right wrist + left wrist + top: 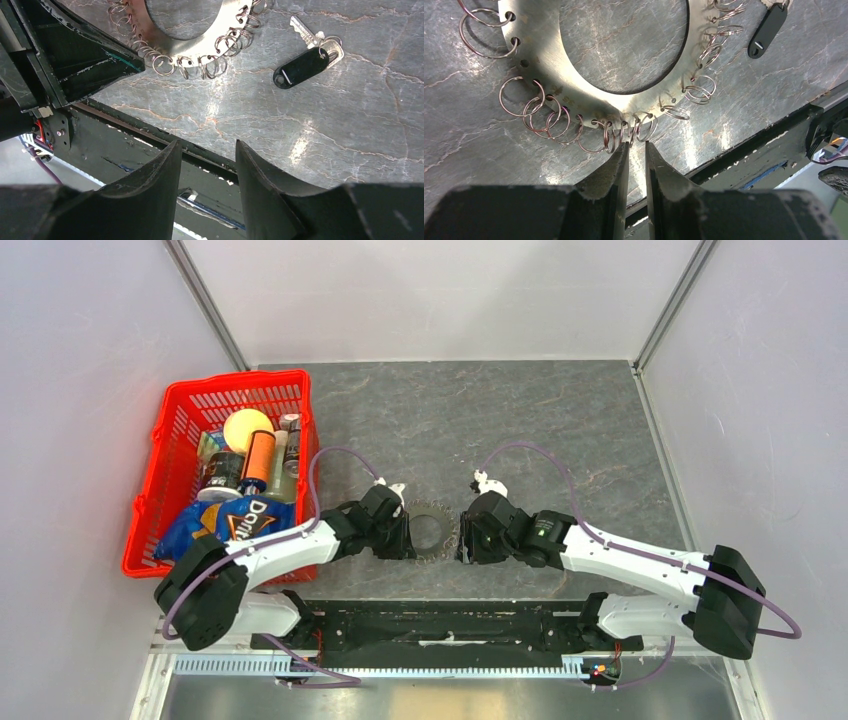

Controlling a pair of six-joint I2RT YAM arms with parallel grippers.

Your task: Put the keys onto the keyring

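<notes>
Key: a small key (300, 67) with a black plastic tab, a silver blade (303, 28) and a little split ring (332, 47). It lies flat on the table (350, 130) in the upper right of my right wrist view, near the keyring but not touching it.
Keyring: the keyring (574, 95) is a flat metal disc with a round hole, its edge hung with many small wire loops (554, 120). It sits in the middle of the overhead view, between my two grippers.
Handling: I judge the key light and stiff, but likely to skid on the stone. The tab is the broadest part to pinch, and taking it there leaves the little ring free. The disc looks rigid and heavier, and its loops look springy and floppy.
Left gripper: my left gripper (636, 145) has its jaws narrow with a slim gap, tips right at the loops on the disc's lower edge. Nothing is clearly pinched.
Right gripper: my right gripper (207, 145) has its jaws fairly wide and empty, low in its view and apart from the key.
Around: a red basket (165, 490) of groceries sits at the left of the overhead view, well apart.
</notes>
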